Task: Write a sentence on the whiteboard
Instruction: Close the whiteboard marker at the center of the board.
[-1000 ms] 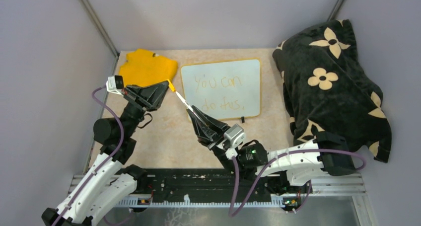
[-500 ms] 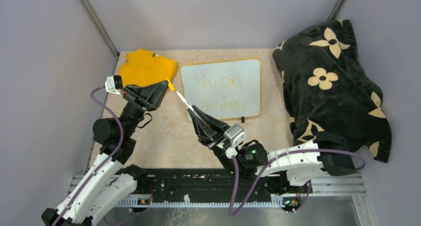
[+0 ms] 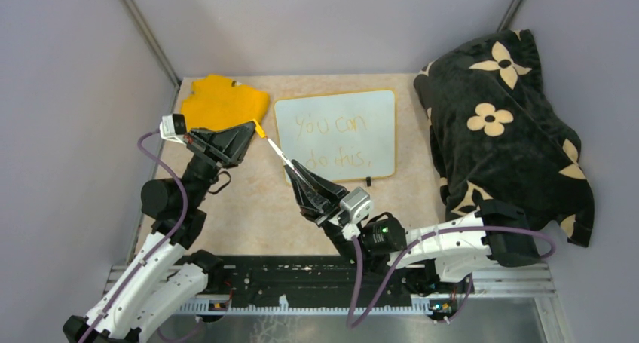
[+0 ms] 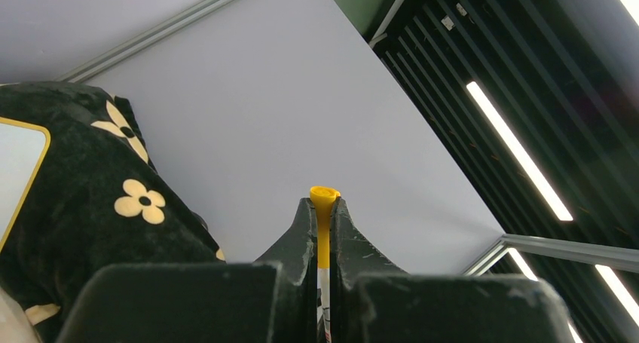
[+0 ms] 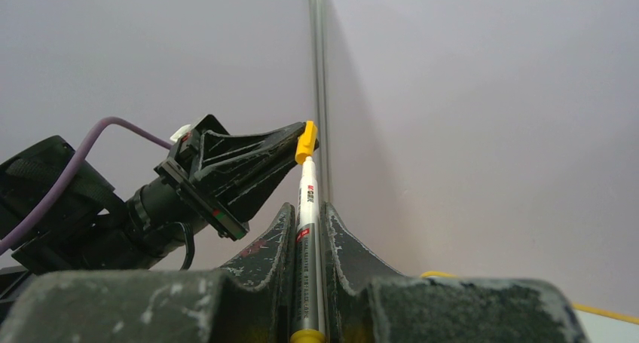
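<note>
The whiteboard (image 3: 379, 108) lies flat at the table's back middle, and its corner (image 4: 16, 169) shows in the left wrist view. The sentence (image 3: 329, 124) is on it in thin yellow-orange letters, in two lines. Left of the board, a white marker (image 3: 278, 152) stretches between both grippers. My left gripper (image 3: 255, 129) is shut on the marker's yellow cap (image 4: 325, 207). My right gripper (image 3: 292, 166) is shut on the marker's barrel (image 5: 307, 215). In the right wrist view the cap (image 5: 305, 142) sits at the left gripper's fingertips (image 5: 290, 134). The cap is off the barrel.
A yellow cloth (image 3: 224, 101) lies at the back left, just behind the left gripper. A black blanket with cream flowers (image 3: 501, 124) is heaped along the right side. Grey walls close in the table on three sides.
</note>
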You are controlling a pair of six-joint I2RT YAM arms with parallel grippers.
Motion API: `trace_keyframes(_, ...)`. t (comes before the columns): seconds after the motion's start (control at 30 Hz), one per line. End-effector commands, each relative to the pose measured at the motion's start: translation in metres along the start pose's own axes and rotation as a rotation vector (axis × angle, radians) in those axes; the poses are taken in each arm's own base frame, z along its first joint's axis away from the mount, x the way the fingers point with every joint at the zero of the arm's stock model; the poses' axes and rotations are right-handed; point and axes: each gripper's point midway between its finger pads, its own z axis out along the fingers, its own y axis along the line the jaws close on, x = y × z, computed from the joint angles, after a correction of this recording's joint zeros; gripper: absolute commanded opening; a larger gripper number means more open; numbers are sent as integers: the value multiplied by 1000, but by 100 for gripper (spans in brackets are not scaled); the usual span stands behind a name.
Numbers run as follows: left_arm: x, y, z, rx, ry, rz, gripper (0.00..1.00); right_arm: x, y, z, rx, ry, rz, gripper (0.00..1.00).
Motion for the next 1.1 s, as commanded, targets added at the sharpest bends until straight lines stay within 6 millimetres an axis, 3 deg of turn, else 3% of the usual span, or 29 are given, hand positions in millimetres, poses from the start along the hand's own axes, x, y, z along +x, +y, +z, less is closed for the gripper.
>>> trace_keyframes(0.0, -2, -23, 2, 63, 0, 8, 0, -14, -1, 4, 13, -33, 52, 0)
trace_keyframes(1.07, 8, -20, 2, 66, 59, -12, 0, -13, -2, 12, 30, -46, 38, 0)
